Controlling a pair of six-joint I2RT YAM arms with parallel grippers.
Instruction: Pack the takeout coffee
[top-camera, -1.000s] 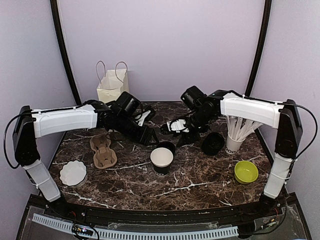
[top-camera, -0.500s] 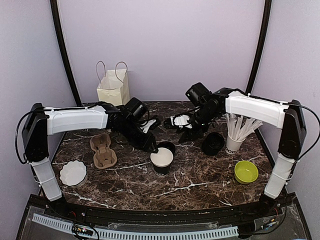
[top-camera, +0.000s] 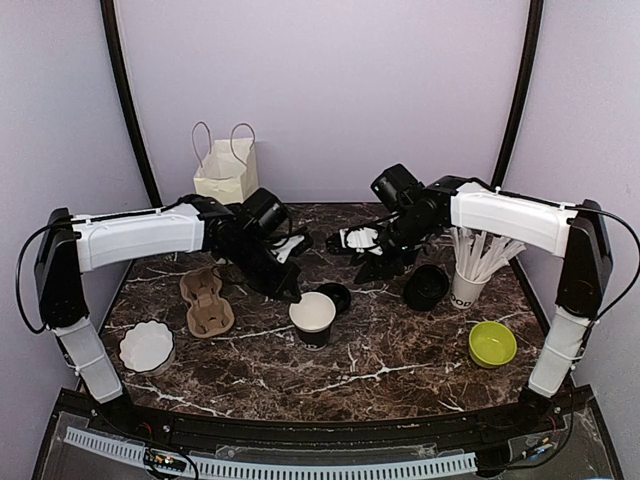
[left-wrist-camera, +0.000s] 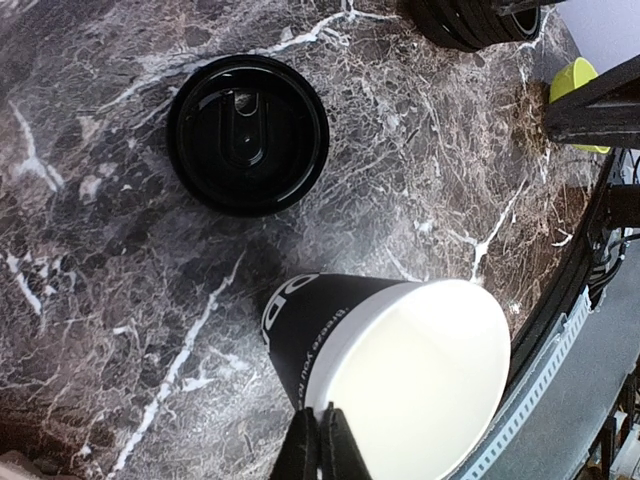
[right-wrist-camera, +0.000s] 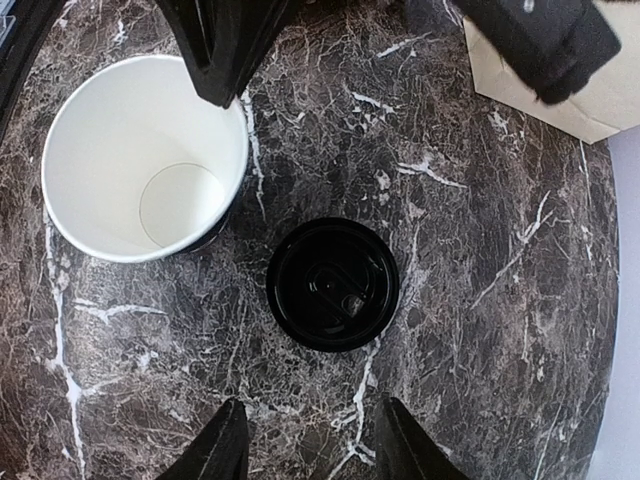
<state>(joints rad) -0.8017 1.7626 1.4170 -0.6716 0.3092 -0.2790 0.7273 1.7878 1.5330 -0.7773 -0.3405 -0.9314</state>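
Reaching in from the left, L arm has its upper link raised and forearm about level, with the wrist tipped down twd mid-table. L gripper (top-camera: 292, 295) is clamped on the left rim of the cup (top-camera: 313, 318). L wrist cam shows both fingers (left-wrist-camera: 300, 450) pressed together right at the rim. Cup stands open at the centre of the table (top-camera: 400, 370), looks upright, no lid on, empty inside.

R arm mirrors it from the right, forearm level and wrist bent down twd centre. R gripper (top-camera: 372, 268) hangs above the table w/ fingers (right-wrist-camera: 228, 450) spread, gripping nothing. Lid (top-camera: 335, 297) lies flat just behind the cup to its right, not touching it. In R wrist cam it sits ahead of the spread fingers, untouched. Carrier (top-camera: 206, 300) sits left of the cup, bag (top-camera: 225, 172) at the back.
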